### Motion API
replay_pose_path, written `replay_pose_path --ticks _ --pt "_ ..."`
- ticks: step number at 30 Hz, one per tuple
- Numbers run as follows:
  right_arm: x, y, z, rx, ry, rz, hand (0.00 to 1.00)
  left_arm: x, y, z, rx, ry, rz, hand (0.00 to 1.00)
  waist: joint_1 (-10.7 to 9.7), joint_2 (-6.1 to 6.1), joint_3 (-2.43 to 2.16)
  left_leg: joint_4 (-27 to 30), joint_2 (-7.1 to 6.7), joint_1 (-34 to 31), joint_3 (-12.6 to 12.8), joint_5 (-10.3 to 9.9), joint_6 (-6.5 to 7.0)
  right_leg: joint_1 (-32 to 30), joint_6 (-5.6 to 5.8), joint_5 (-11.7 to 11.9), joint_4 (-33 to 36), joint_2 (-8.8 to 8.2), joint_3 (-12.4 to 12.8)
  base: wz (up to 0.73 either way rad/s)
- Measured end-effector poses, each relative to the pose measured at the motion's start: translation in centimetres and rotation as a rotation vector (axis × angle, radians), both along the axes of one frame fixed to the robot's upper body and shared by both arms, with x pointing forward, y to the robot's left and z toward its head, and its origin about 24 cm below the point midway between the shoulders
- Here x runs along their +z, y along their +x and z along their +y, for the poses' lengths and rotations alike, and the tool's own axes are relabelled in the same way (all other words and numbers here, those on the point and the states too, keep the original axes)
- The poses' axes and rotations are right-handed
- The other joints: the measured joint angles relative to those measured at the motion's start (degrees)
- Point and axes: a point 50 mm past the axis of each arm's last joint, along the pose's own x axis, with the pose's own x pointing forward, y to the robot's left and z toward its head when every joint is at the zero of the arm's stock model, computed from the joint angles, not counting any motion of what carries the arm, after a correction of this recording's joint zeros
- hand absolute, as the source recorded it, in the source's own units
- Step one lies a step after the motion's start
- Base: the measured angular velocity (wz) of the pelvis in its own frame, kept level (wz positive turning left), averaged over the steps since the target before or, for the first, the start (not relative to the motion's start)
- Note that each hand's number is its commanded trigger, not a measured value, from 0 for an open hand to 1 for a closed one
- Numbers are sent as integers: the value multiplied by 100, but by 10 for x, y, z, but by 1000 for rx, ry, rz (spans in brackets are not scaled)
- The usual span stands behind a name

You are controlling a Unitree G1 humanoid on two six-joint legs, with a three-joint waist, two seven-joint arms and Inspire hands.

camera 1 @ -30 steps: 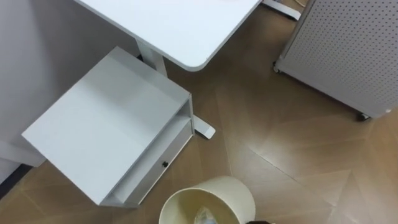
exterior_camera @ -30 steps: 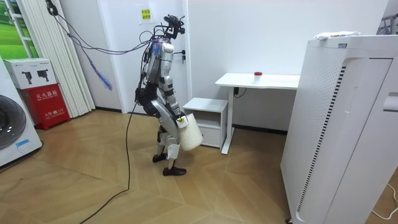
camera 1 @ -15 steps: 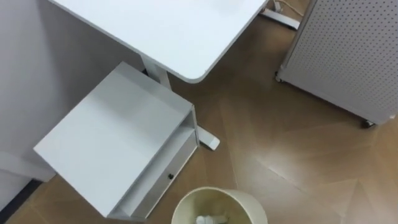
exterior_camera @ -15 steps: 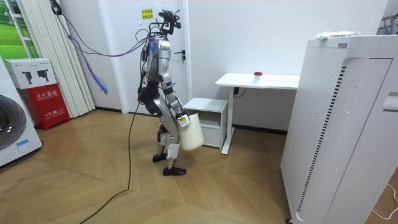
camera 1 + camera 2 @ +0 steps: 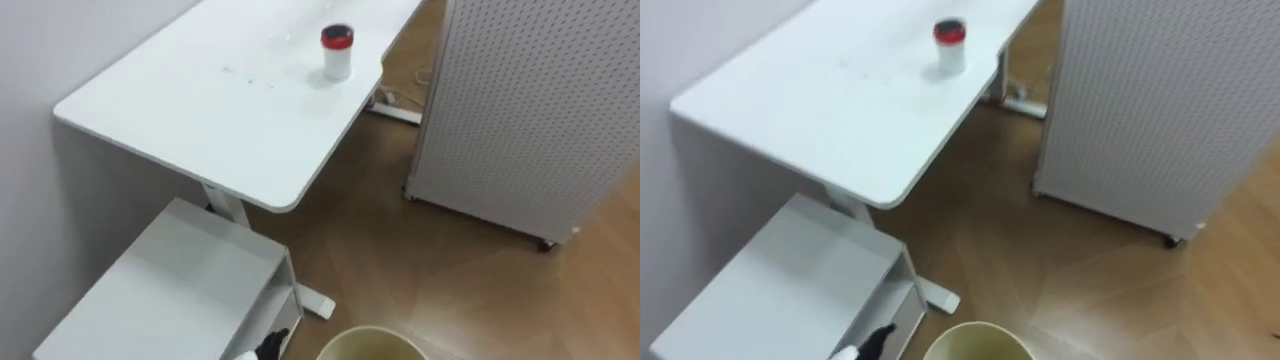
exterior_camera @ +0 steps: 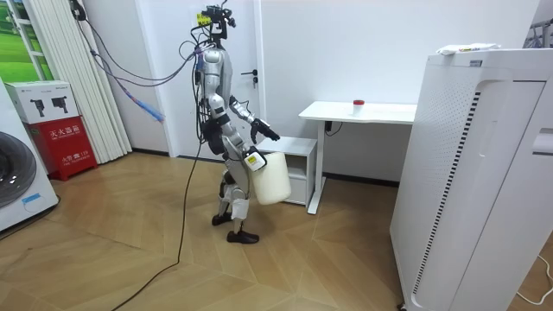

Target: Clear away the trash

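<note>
A small white cup with a red lid [image 5: 337,50] stands on the white desk [image 5: 230,110], towards its far end. I stand upright beside a low white cabinet [image 5: 160,290] that stands beside the desk's near end. My right hand [image 6: 251,161] grips the rim of a cream waste bin [image 6: 272,180] at hip height. The bin's rim [image 5: 372,344] shows at the bottom edge of the left eye view. My left hand [image 6: 269,133] is raised forward over the cabinet, and its dark tip [image 5: 875,343] pokes in at the bottom of the right eye view.
A tall white perforated appliance on castors [image 5: 530,110] stands to the right of the desk, with wood floor between them. In the room view a washing machine [image 6: 17,186] and a red box [image 6: 60,138] are behind me.
I have straightened up from a bend, so the eye view now takes in the desk top and the cup. My left arm has risen forward. The bin stays in my right hand.
</note>
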Motion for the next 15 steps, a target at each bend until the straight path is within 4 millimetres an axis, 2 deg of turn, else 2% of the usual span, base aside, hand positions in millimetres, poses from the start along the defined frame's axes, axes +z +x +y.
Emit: replay_pose_path --ticks 3,5,8,11,15 --pt "1 -1 0 8 6 -13 100 15 6 -1 23 -28 -98 0 -30 -11 3 -62 12 219 39 -20 -25 213 -13 8 -100 13 -72 -18" --pt "1 -3 0 27 -2 -10 100 29 12 -4 19 -49 -196 0 -56 -69 15 -221 12 489 64 -3 -50 466 -8 15 -212 60 -69 -7" --pt "2 -2 -4 24 -12 -19 100 40 17 -4 28 -69 -289 0 -65 -110 18 -301 42 702 64 2 -72 687 -2 16 -314 117 -91 -2" --pt "3 -2 -5 17 -11 -27 100 43 18 1 70 -79 -311 0 -77 -170 24 -226 129 824 60 -23 -116 836 -22 6 -352 164 -226 0" --pt "3 -3 -4 17 -3 -26 100 50 22 8 136 -129 -339 0 -39 -215 19 138 319 848 131 -182 -244 857 -124 -212 -185 177 -515 -15"
